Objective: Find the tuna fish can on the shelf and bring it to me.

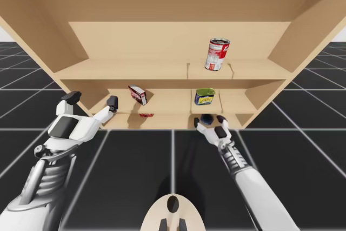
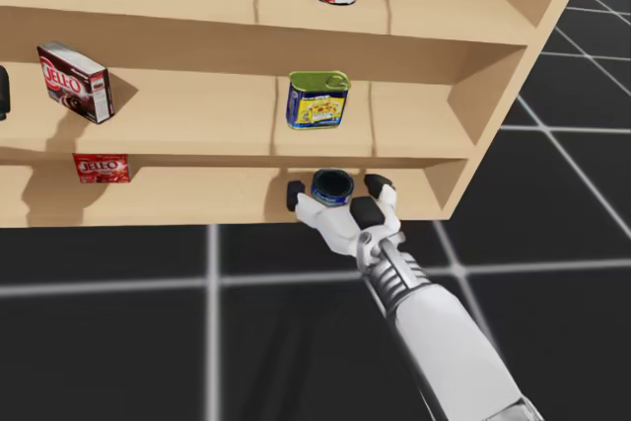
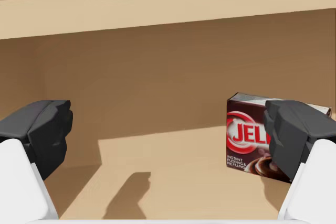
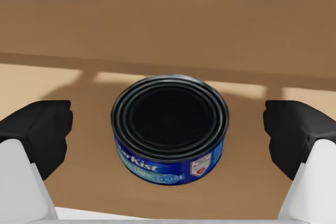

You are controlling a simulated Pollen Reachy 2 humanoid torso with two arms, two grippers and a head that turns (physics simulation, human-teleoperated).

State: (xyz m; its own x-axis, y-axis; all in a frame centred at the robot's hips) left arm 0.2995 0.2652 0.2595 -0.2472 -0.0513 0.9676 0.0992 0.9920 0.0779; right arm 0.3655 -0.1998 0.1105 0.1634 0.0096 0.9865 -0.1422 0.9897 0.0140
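Note:
The tuna can (image 4: 170, 128), a low round blue tin with a dark lid, stands on the bottom shelf between the fingers of my right gripper (image 4: 168, 136). Both pads stand clear of its sides, so the gripper is open. The head view shows the same can (image 2: 331, 186) framed by my right gripper (image 2: 336, 190) at the shelf's front edge. In the high view the can (image 1: 206, 118) sits within the right gripper (image 1: 208, 120). My left gripper (image 1: 91, 99) hangs open and holds nothing at the left end of the middle shelf.
On the middle shelf are a dark red box (image 3: 251, 141), ahead of the left gripper beside one finger, and a yellow-and-blue tin (image 2: 317, 100). A red-and-white can (image 1: 218, 53) stands on the top shelf. A small red box (image 2: 102, 168) lies on the bottom shelf. The shelf's side wall (image 2: 493, 96) rises to the right.

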